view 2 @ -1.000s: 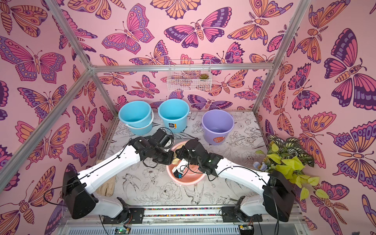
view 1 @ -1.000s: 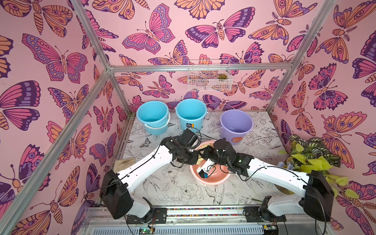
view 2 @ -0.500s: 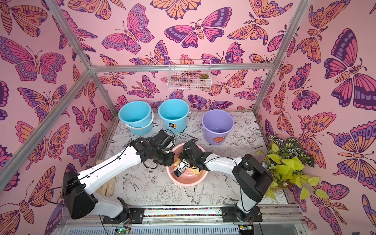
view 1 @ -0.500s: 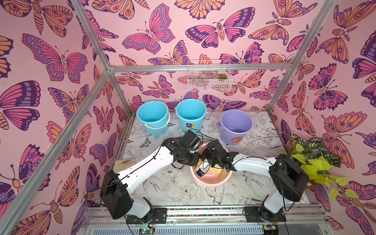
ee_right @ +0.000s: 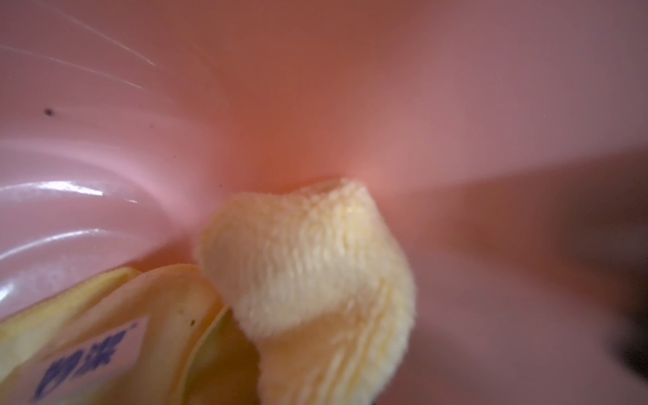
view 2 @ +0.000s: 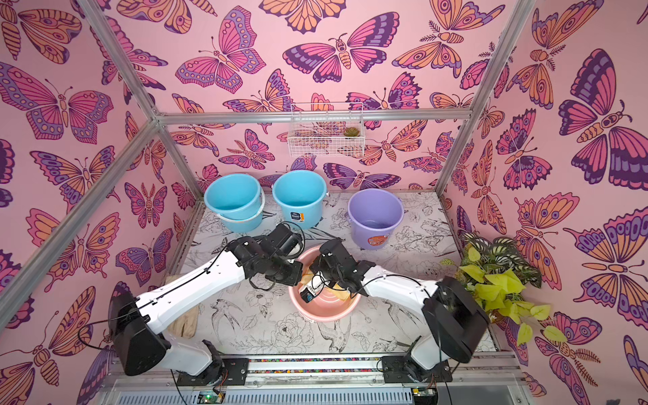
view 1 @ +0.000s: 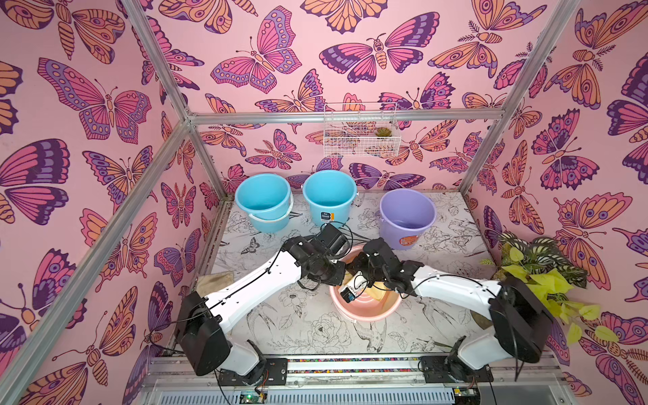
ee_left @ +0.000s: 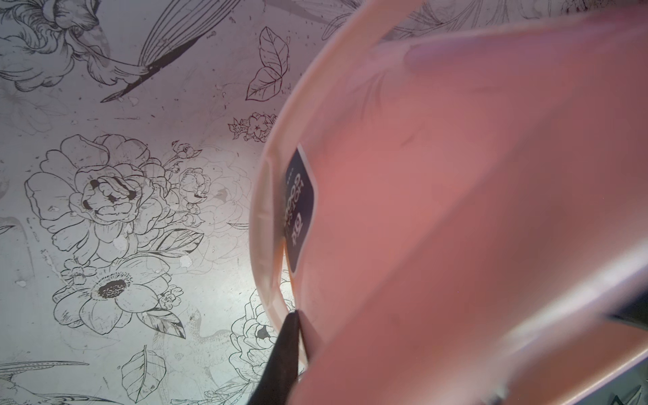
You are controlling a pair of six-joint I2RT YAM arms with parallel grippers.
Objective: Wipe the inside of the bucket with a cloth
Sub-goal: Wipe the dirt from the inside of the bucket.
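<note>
Pink plastic holds the middle of both top views: the pink bucket sits on the table between the two wrists, mouth up and, it seems, tipped somewhat toward the arms' bases. The left gripper meets its rim from the robot's left. The right gripper comes over the right rim and down into the mouth, forearm low, elbow out to the right. A corner of the cloth shows pale yellow inside, just under that wrist — so the right arm is the one on the cloth.

From the left wrist, one dark finger lies on the outside of the rim, near a navy sticker; its partner is hidden behind the wall. The jaws are pressed nearly together, pinching the rim.

From the right wrist, the cloth bunches straight ahead of the pincer, its fluffy end pushed into the curve where side wall meets ribbed bottom, and the blue label lies beside it. The fingers are out of frame; they are closed tight, by my judgement on the cloth's gathered tail. With cloth leading and already touching plastic, the next stroke should sweep along the wall — not push deeper.
</note>
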